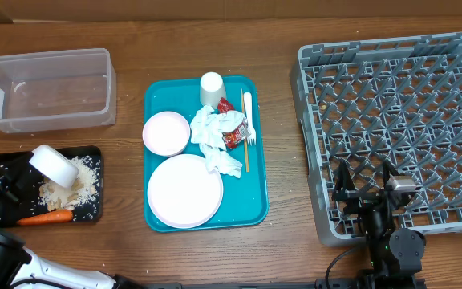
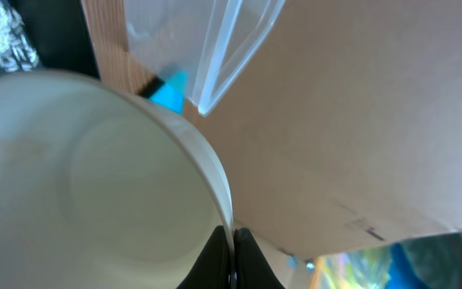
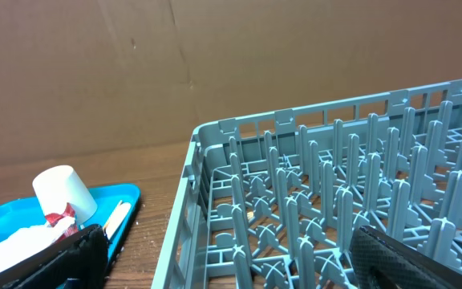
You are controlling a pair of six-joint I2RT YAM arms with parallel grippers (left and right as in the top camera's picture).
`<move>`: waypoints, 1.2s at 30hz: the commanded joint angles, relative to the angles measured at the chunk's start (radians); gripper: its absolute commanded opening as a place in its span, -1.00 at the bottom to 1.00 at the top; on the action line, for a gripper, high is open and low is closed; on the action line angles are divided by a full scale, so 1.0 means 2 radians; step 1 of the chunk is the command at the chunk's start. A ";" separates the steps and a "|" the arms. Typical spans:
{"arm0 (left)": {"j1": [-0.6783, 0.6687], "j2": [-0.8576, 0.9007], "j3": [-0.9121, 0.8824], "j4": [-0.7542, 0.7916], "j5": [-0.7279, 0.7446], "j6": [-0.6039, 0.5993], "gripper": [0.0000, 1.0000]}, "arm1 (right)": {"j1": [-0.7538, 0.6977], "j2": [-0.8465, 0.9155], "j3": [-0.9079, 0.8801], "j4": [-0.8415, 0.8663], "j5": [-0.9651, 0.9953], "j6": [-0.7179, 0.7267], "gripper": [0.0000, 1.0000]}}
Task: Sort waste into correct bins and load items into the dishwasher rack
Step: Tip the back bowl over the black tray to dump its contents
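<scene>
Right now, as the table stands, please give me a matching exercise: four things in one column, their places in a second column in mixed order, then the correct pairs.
Things:
1. carrot
2. cup
3. plate
4. tilted bowl

Places:
A. at the far end of the teal tray
B. pinched at its rim by the left fingers
C. lying in the black tray
D. at the near end of the teal tray

Pairs: 1-C, 2-A, 3-D, 4-B.
</scene>
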 commanded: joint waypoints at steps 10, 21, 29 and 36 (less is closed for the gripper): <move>0.001 -0.009 -0.002 -0.061 0.096 0.125 -0.92 | 0.001 -0.004 -0.005 0.003 0.005 -0.003 1.00; -0.037 -0.044 -0.001 -0.134 0.088 0.245 -0.92 | 0.001 -0.004 -0.005 0.003 0.005 -0.003 1.00; -0.207 -0.141 0.087 -0.133 0.087 0.256 -0.92 | 0.001 -0.004 -0.005 0.003 0.005 -0.003 1.00; -0.390 -0.142 0.234 0.136 -0.281 -0.158 -0.92 | 0.001 -0.004 -0.005 0.003 0.005 -0.003 1.00</move>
